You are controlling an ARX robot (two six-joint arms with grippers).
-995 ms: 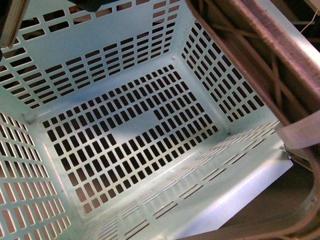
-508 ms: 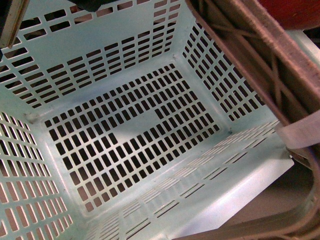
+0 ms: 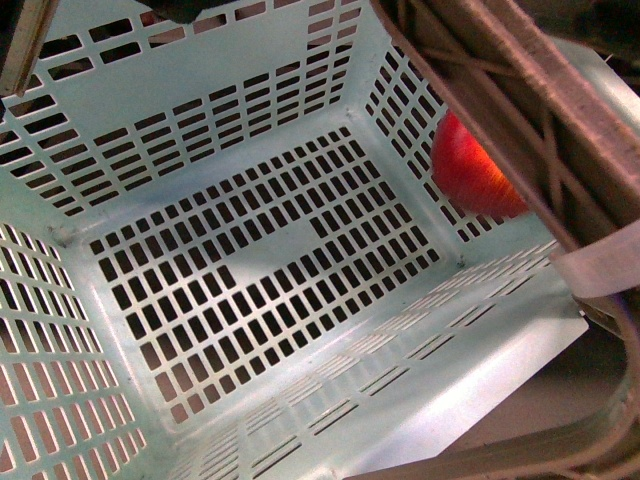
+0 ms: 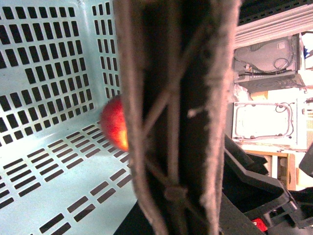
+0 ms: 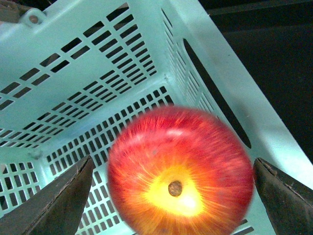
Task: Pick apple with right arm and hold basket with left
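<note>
The right gripper (image 5: 171,164) stands wide open above the mint-turquoise slotted plastic basket (image 3: 200,85). Its dark fingertips (image 5: 73,191) sit well apart and hold nothing. Between them is the round red apple (image 5: 178,171) with its yellow-orange blush, slightly blurred and touching neither finger. From the front, the apple (image 3: 470,170) is inside the basket, near its right wall and partly hidden behind the basket's brown latticed handle (image 3: 520,110). Of the left gripper (image 4: 254,188), only dark parts show past that handle; I cannot tell whether it grips.
</note>
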